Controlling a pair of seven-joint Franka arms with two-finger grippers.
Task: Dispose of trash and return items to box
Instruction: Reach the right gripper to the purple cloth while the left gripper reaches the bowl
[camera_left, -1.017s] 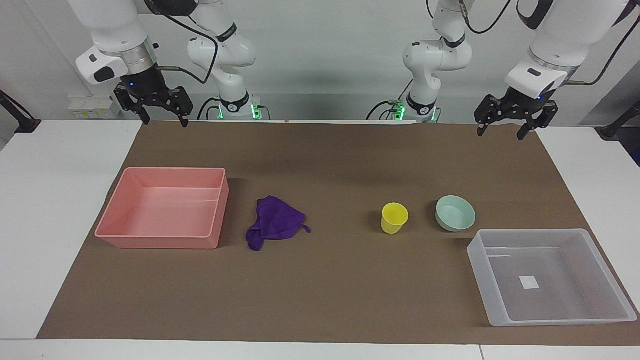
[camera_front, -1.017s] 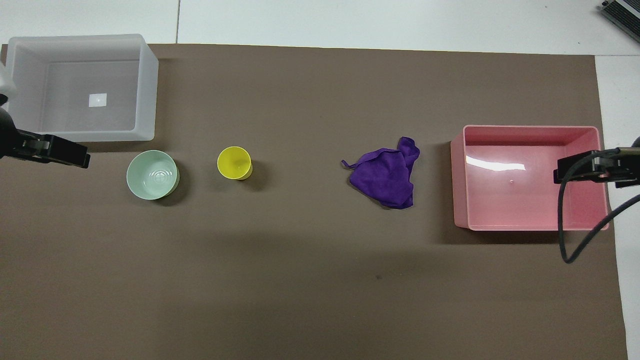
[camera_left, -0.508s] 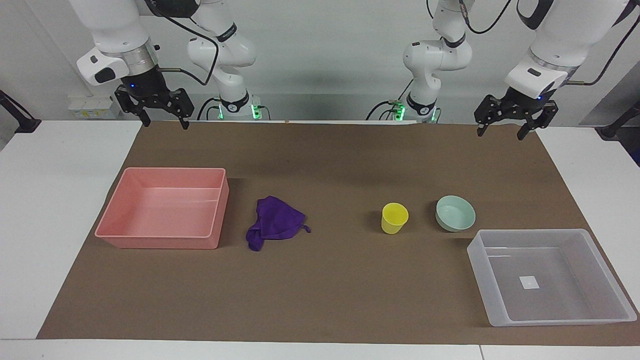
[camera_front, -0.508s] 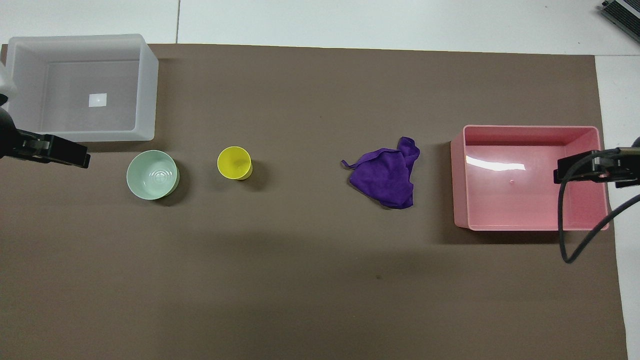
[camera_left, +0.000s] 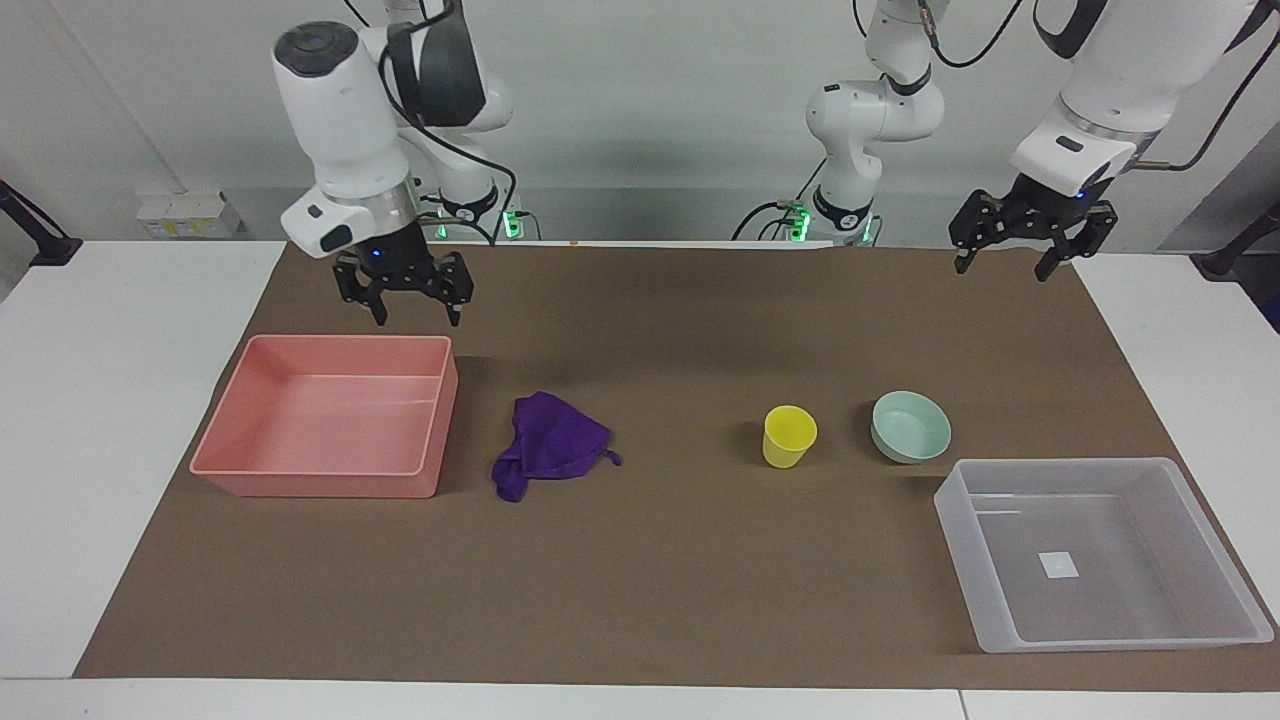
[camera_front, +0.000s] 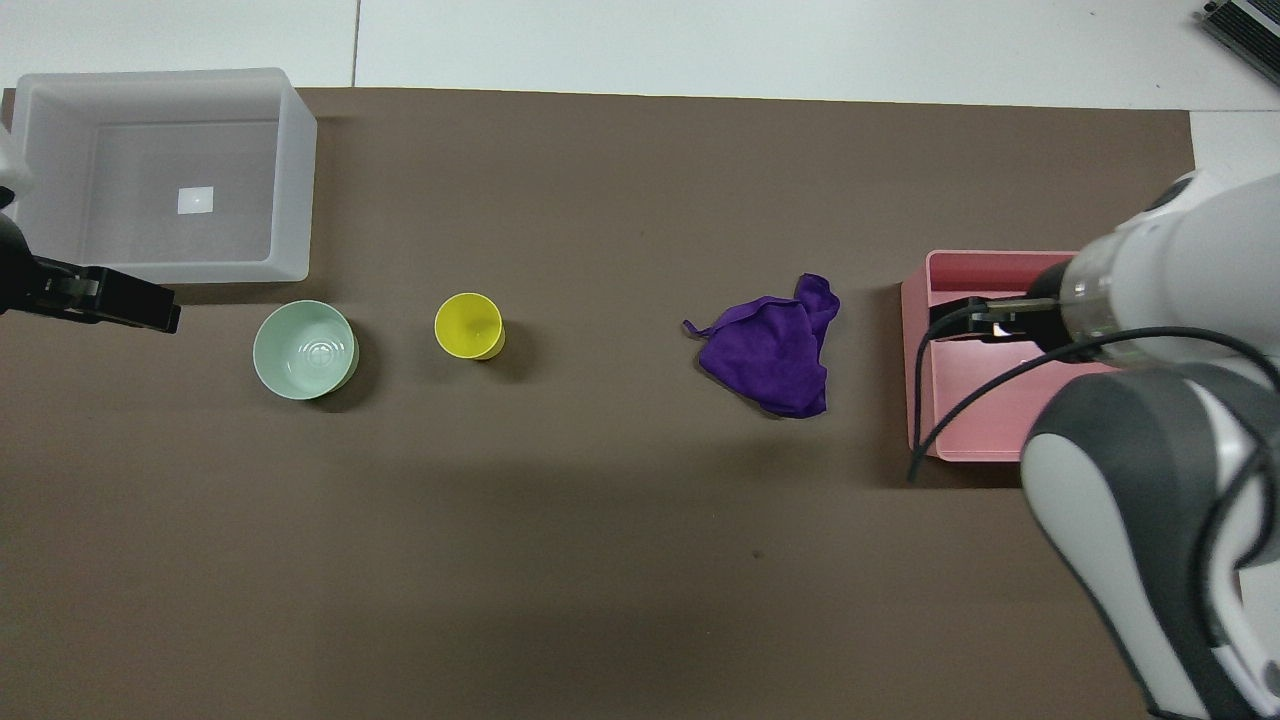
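The deep-purple rag (camera_left: 550, 445) lies crumpled on the brown mat beside the pink tray, and shows in the overhead view (camera_front: 775, 350). The yellow cup (camera_left: 790, 435) (camera_front: 468, 325) stands upright next to the mint-green bowl (camera_left: 910, 427) (camera_front: 305, 350). Both are just nearer to the robots than the translucent box (camera_left: 960, 520) (camera_front: 295, 180), which is empty. My right gripper (camera_left: 417, 318) is open and empty, raised over the pink tray's edge nearest the rag. My left gripper (camera_left: 1000, 270) is open and empty, and waits high over the mat's edge at its own end.
The pink tray (camera_left: 320, 485) is empty; in the overhead view (camera_front: 960, 420) my right arm covers much of it. The brown mat (camera_left: 680, 580) covers most of the white table.
My right arm has swung in toward the middle and come down a little, still high over the pink tray's edge. The left arm and all objects have not moved.
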